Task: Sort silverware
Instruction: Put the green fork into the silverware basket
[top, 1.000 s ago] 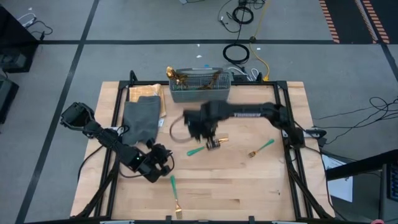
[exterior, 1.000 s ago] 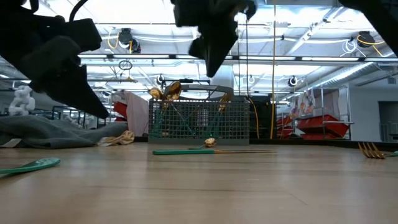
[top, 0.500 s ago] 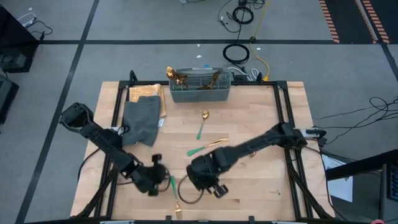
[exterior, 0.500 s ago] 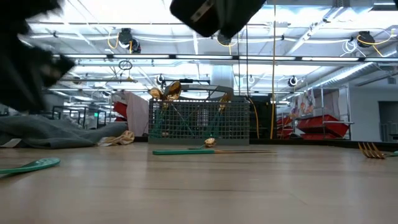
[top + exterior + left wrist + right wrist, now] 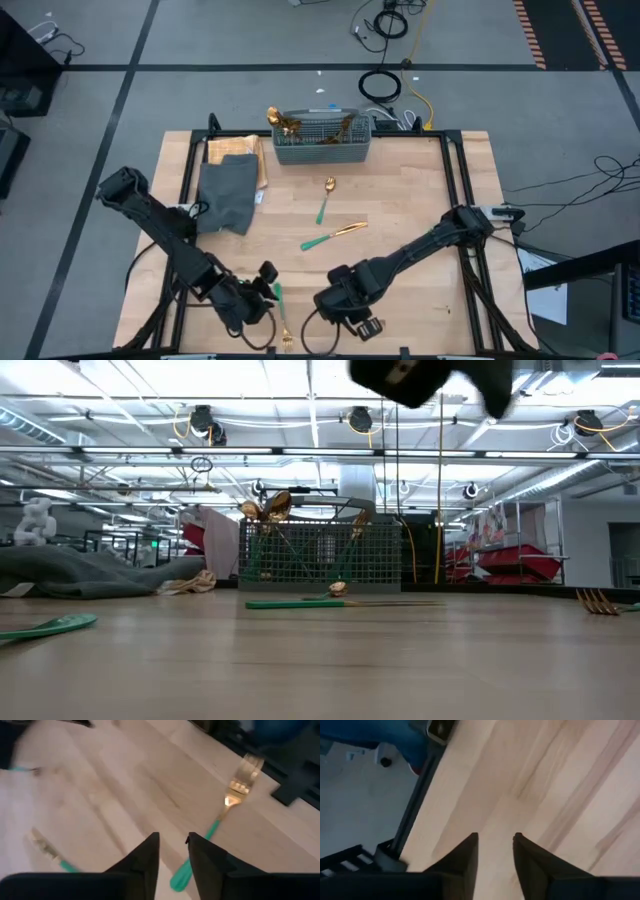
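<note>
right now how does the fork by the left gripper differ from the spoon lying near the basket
The fork lies at the table's near edge, just ahead of the left gripper; the spoon lies farther back, a little in front of the mesh basket. The fork's gold head is pronged and points toward the near edge; the spoon's is a rounded bowl and points toward the basket. Both have teal handles, gold heads, and lie flat on the wood, untouched.

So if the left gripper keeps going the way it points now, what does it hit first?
Most likely the teal-handled fork lying just ahead of the left gripper, whose jaws stand slightly apart and empty. Beyond it is the table edge. Depth is unclear.
</note>
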